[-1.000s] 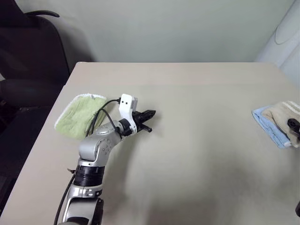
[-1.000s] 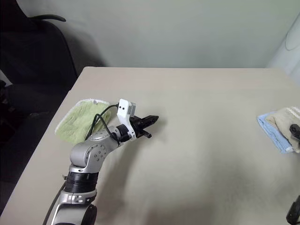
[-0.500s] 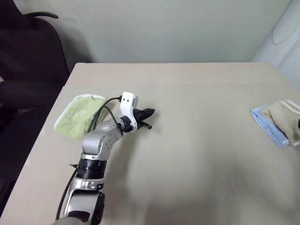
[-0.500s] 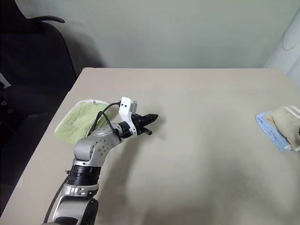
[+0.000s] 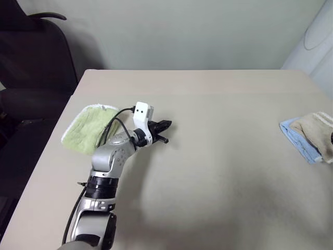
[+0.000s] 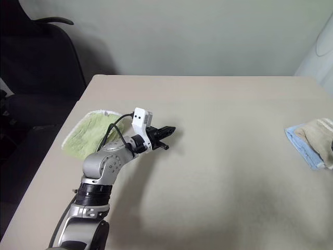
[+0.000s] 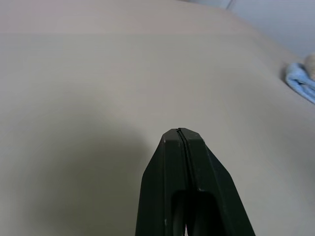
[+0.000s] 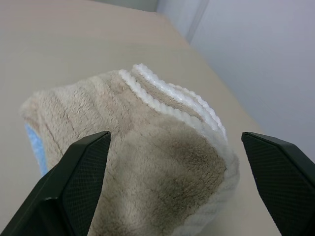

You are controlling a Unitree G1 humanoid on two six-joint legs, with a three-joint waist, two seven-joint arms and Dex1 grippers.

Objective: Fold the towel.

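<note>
The towel (image 5: 316, 129) is a beige ribbed cloth with white stitched edging, lying folded at the table's right edge on top of a light blue towel (image 5: 295, 136). In the right wrist view the towel (image 8: 157, 113) lies close below my right gripper (image 8: 174, 135), which stands wide open, one finger on each side and nothing between them. My left gripper (image 5: 164, 125) hovers shut and empty over the bare left-centre of the table, pointing toward the right; its pads (image 7: 179, 135) are pressed together.
A light green towel (image 5: 86, 127) lies flat near the table's left edge, behind my left arm. The tan table (image 5: 223, 161) runs wide between the two arms. A dark office chair (image 5: 31, 62) stands beyond the left edge, and a white rounded object (image 5: 315, 39) at the far right.
The black finger of my right gripper that lay over the towel at the right edge has slipped almost out of the head views. My left arm has stretched slightly forward, still shut.
</note>
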